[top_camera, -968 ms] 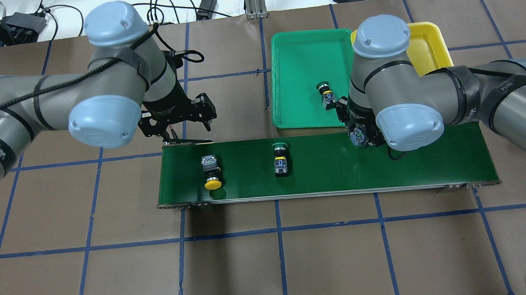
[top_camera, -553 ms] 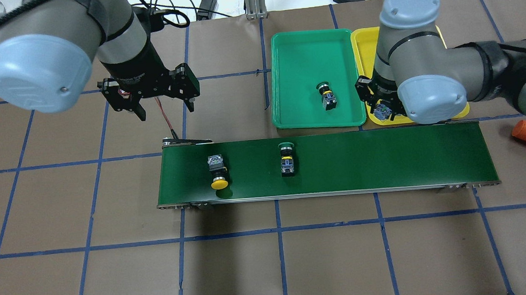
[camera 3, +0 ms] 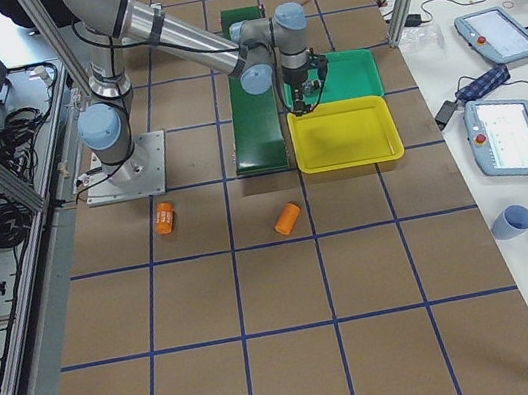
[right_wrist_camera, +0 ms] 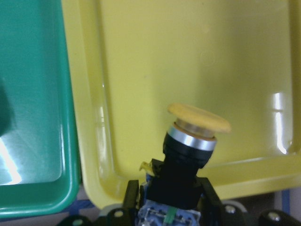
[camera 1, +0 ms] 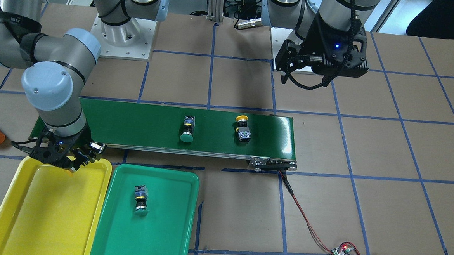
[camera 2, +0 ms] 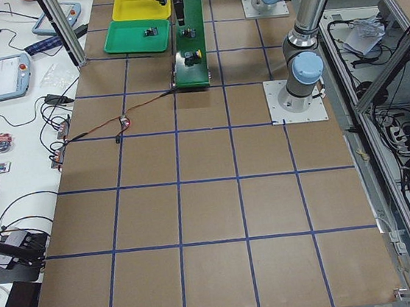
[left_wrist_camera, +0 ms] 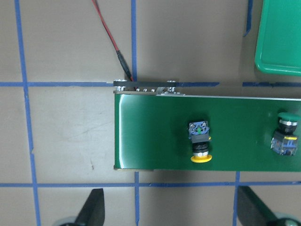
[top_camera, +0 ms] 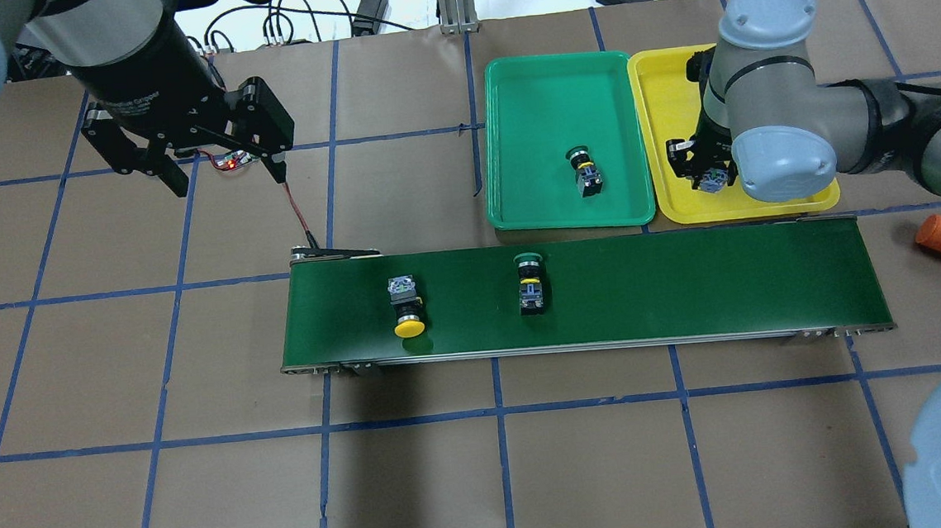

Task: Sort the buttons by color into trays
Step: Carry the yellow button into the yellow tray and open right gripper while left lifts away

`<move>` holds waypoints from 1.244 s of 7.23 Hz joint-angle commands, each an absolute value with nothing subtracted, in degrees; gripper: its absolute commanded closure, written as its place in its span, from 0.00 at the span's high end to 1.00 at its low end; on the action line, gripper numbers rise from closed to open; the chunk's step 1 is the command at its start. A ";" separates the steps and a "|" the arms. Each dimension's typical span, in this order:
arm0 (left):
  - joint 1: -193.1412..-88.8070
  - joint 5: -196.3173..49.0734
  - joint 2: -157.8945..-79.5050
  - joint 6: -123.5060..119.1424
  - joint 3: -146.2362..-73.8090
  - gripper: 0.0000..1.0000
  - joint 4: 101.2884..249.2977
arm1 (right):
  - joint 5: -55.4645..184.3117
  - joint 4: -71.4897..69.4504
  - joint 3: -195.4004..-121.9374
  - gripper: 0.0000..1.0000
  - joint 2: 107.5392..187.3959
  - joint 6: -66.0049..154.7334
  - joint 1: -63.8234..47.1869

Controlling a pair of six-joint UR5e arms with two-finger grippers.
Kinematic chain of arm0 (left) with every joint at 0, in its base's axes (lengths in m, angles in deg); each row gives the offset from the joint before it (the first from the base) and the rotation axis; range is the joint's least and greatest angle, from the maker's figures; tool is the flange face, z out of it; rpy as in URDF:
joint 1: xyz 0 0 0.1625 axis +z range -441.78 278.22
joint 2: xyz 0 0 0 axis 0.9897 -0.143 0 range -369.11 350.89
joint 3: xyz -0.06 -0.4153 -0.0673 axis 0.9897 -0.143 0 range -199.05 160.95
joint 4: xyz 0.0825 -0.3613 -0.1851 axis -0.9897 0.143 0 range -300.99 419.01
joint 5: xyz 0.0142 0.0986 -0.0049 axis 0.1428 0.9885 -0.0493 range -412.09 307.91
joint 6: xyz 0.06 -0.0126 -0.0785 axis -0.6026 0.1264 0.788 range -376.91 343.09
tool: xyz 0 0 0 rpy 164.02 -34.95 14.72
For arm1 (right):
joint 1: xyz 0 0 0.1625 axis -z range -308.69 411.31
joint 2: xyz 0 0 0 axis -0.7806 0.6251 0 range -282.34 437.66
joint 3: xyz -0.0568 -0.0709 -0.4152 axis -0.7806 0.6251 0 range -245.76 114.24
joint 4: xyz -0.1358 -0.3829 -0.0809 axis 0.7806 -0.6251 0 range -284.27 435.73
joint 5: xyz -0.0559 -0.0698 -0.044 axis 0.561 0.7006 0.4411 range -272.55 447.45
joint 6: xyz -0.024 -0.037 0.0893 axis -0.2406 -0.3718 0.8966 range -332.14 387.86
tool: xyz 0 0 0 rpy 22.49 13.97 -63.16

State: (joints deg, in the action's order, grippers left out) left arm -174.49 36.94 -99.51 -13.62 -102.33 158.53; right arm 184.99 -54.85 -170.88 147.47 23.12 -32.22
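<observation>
Brown tabletop (top_camera: 535, 475) below; our right gripper (top_camera: 706, 175) clamps a yellow button (right_wrist_camera: 197, 120) over the yellow tray (top_camera: 666, 101); beside it, a green button (top_camera: 586, 173) in the green tray (top_camera: 542, 102); our left gripper (top_camera: 229, 181) gapes, well apart from the belt's (top_camera: 687, 282) other yellow button (top_camera: 407, 308) and other green button (top_camera: 530, 283).

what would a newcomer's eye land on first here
The right tool is shut on a yellow-capped button over the yellow tray, beside the green tray, which holds one green-capped button. On the dark green belt, another yellow button and another green button lie apart. The left tool hangs wide open away from the belt.
</observation>
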 commanded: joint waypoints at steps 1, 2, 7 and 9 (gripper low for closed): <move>-173.63 36.77 -97.18 -18.81 -103.34 1.00 160.78 | 183.87 -58.48 -170.62 0.00 143.24 7.43 -25.88; -173.62 37.20 -97.26 -18.15 -103.34 1.00 162.01 | 182.82 -58.57 -170.09 0.00 142.70 3.12 -25.25; -173.01 36.51 -97.61 -17.97 -104.74 1.00 160.71 | 179.65 -58.04 -169.83 1.00 144.97 3.08 -25.94; -170.74 36.86 -97.96 -19.02 -106.32 1.00 155.35 | 174.07 -50.37 -170.35 1.00 152.50 3.43 -26.29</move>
